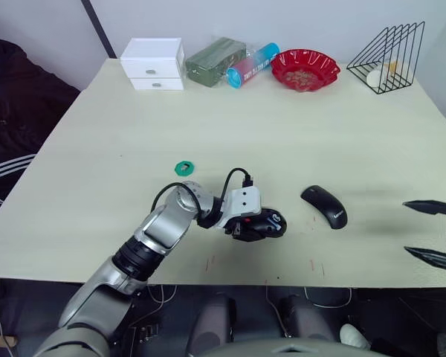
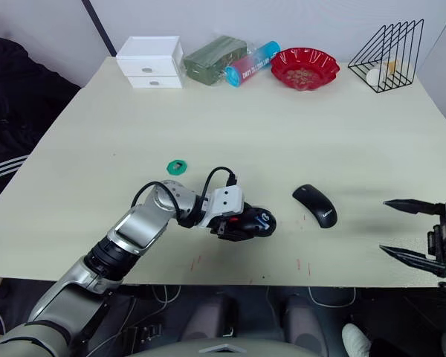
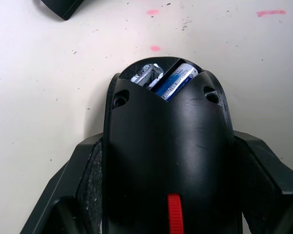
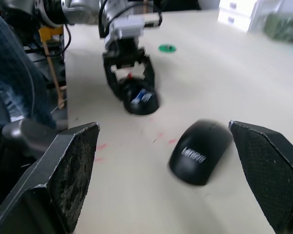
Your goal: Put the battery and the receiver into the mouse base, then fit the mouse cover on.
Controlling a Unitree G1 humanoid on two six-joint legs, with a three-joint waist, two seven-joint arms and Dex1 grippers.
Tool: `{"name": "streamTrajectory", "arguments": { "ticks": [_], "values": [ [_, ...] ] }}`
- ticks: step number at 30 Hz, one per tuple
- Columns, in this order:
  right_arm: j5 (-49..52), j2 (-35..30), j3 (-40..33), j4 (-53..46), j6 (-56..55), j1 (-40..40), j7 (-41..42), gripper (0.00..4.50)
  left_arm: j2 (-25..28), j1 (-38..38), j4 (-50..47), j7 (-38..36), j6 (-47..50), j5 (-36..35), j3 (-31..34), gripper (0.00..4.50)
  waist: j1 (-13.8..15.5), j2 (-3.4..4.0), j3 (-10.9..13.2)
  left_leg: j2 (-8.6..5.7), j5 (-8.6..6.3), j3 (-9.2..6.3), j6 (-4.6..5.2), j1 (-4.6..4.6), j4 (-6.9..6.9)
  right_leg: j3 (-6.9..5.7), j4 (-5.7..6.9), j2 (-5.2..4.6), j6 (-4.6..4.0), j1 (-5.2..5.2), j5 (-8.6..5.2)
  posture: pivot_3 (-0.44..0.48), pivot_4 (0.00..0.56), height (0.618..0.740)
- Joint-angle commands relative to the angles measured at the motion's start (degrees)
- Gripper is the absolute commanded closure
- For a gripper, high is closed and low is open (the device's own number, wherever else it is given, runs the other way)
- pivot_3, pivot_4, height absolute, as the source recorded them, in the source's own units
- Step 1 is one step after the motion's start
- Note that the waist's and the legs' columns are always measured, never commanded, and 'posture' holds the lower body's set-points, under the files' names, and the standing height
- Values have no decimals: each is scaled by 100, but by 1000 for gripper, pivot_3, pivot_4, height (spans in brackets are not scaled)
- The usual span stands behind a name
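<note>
Two jaws of left gripper [image 1: 259,226] pinch mouse base [image 3: 168,146] against worktop [image 1: 282,134], steadying it, battery [image 3: 176,83] seated. Right gripper [image 2: 420,230] spread wide near mouse cover [image 1: 324,206], lying just beside base.

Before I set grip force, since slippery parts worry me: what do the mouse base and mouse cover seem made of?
The mouse base, held between the left hand's fingers, looks like matte black plastic: dull sheen, fine scuffs, moulded screw recesses. The mouse cover, lying free on the table, looks like smoother black plastic with pale printed lettering; its gloss is hard to judge.
</note>
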Motion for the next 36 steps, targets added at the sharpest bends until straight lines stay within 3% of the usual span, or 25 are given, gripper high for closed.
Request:
{"name": "streamTrajectory", "arguments": {
  "ticks": [1,11,12,14,24,32,36],
  "values": [
    [314,-122,-18,114,-211,-36,35,34,8,-33,108,38,14,143,-74,1554,5,0,0,0,0,-1,0,-1,0,-2,0,0,0,0,0,0,150,740],
    [398,-136,105,255,-564,69,35,34,-63,-86,158,38,161,52,14,1554,-1,0,0,0,0,2,0,0,0,1,1,-1,0,0,0,0,150,740],
    [405,-135,113,256,-576,76,35,0,-66,-86,154,37,171,46,18,551,-1,1,0,0,0,2,0,0,0,2,2,-1,0,0,0,0,150,740],
    [413,-114,127,257,-633,89,35,0,-91,-70,133,61,162,15,55,30,-6,0,0,0,0,3,0,1,0,2,2,-1,0,0,0,0,150,740],
    [375,67,50,313,-687,86,35,0,34,-27,-128,-1,168,-223,340,30,-11,0,2,2,0,1,0,0,0,1,3,0,0,-1,0,0,150,740],
    [197,362,-165,314,-655,201,19,0,418,31,-743,-499,505,-1240,1172,30,-12,8,27,3,0,2,0,-1,0,1,4,0,0,-3,0,0,150,740],
    [107,565,-364,294,-555,262,-150,0,690,187,-1079,-388,923,-1710,1734,30,-16,16,37,7,0,-2,0,-3,-1,-4,7,0,0,-5,0,0,150,740]
  ]
}}
